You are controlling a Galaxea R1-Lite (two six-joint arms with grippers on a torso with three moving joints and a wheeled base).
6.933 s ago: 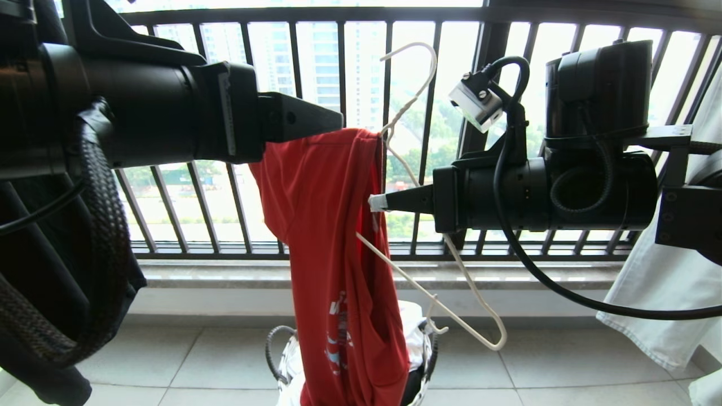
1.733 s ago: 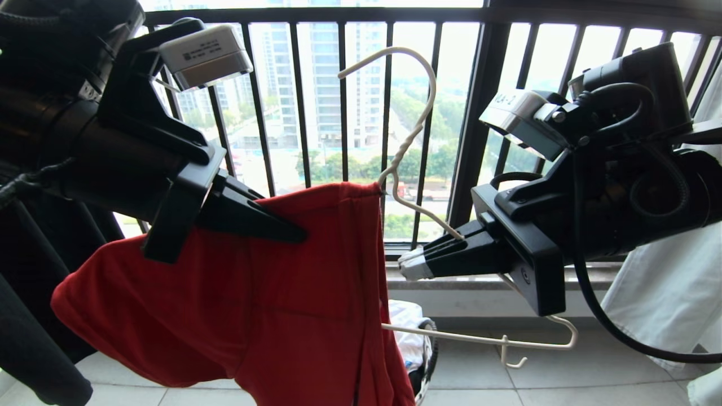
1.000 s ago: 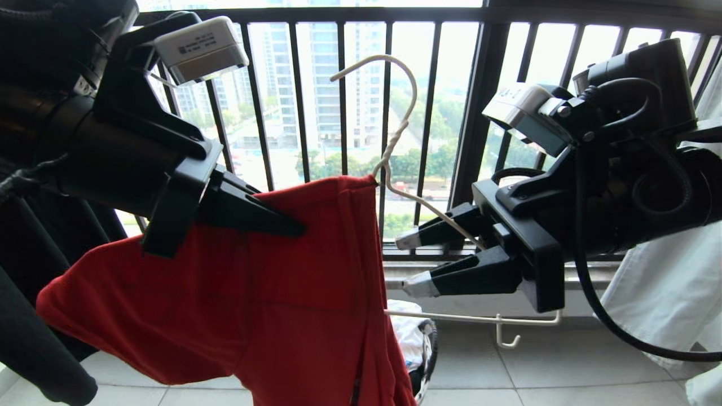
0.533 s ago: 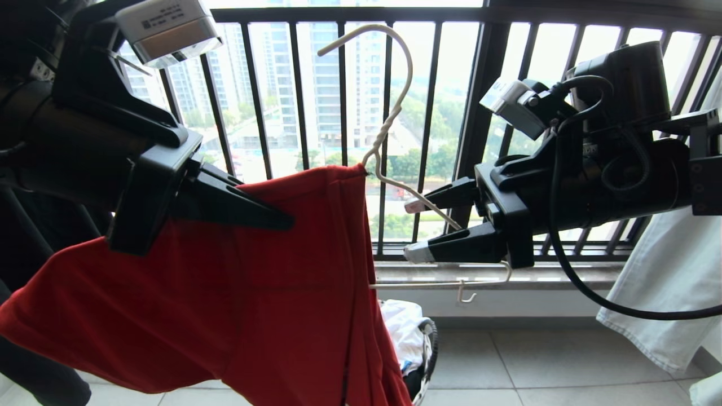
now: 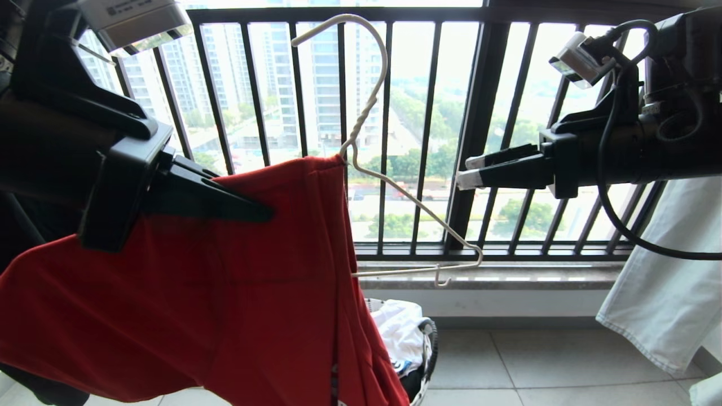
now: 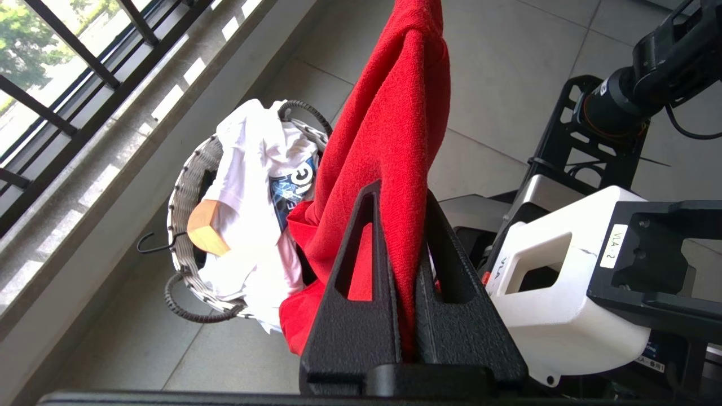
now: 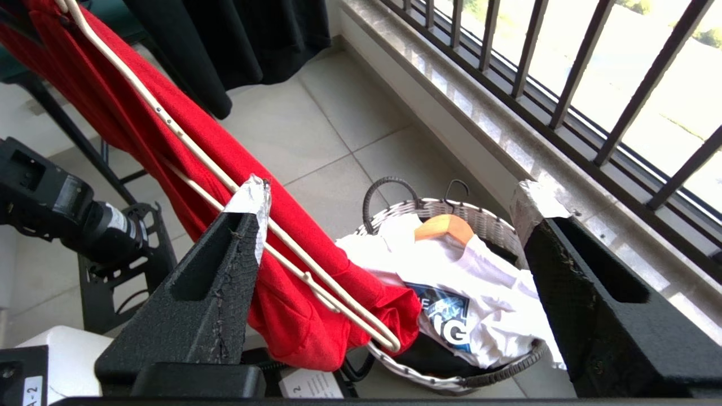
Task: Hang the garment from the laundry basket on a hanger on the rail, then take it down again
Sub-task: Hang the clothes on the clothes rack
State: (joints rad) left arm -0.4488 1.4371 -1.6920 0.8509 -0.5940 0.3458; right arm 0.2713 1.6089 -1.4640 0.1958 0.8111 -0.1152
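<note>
The red garment (image 5: 225, 293) hangs from my left gripper (image 5: 265, 214), which is shut on a fold of its cloth (image 6: 389, 113) at the left of the head view. The off-white wire hanger (image 5: 406, 197) has one arm inside the shirt. Its other arm and its hook stick out bare in front of the railing. My right gripper (image 5: 465, 169) stands open to the right of the hanger and above its bare arm, apart from it, with nothing between its fingers (image 7: 395, 194). The laundry basket (image 5: 430, 344) sits on the floor below. The rail is out of view.
The black railing (image 5: 474, 141) of vertical bars and a stone sill (image 5: 507, 276) close off the front. A pale garment (image 5: 660, 293) hangs at the right and a black one (image 7: 254, 34) at the left. The basket (image 7: 485, 223) holds a white T-shirt (image 7: 496, 293) and a wooden hanger (image 7: 445, 225).
My right gripper has opened, let go of the hanger's arm and drawn back up and to the right. The left gripper has carried shirt and hanger slightly left.
</note>
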